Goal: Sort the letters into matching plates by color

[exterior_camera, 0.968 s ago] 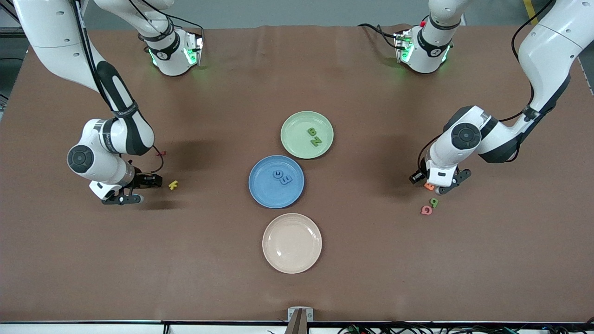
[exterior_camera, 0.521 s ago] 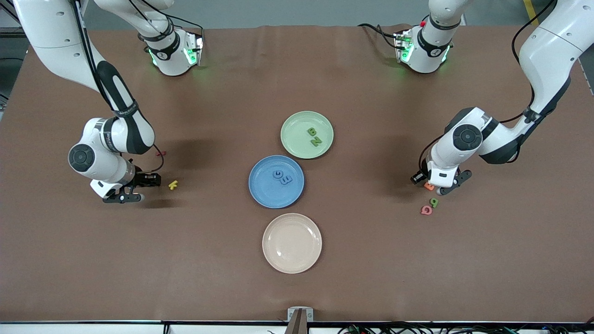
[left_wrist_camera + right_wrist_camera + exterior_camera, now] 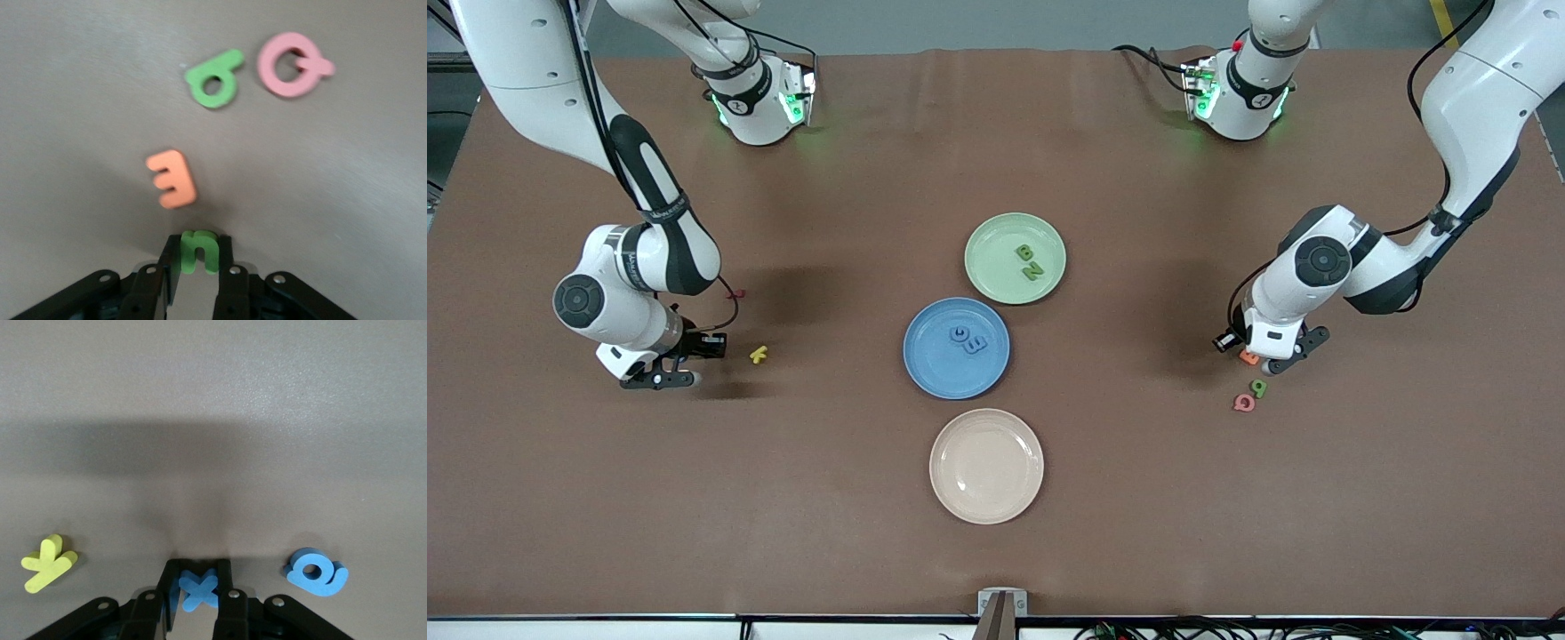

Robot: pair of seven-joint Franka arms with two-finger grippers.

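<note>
Two arms are down at the worktop [image 3: 1138, 533], one at each end. My left gripper [image 3: 199, 267] has its jaws clamped on a green n [image 3: 199, 250], low over the worktop at the left arm's end. Just beside it lie an orange E [image 3: 172, 178], a green g [image 3: 214, 80] and a pink Q [image 3: 292, 64]; in the front view the orange E [image 3: 1249, 357] sits at the gripper, with the green g [image 3: 1259, 388] and pink Q [image 3: 1244, 403] at about 6 o'clock from it.

My right gripper [image 3: 199, 593] has its jaws clamped on a blue X [image 3: 199, 589], low over the right arm's end. A second blue letter [image 3: 312, 572] lies near one side of it, a yellow K [image 3: 48, 562] on the other.

The green plate [image 3: 987, 267] holds green B [image 3: 1024, 252] and N [image 3: 1032, 269]. The blue plate [image 3: 929, 364], at about 7 o'clock from the green one and nearly touching it, holds two blue letters [image 3: 967, 340]. A cream plate [image 3: 986, 466] lies at 6 o'clock from the blue one.
</note>
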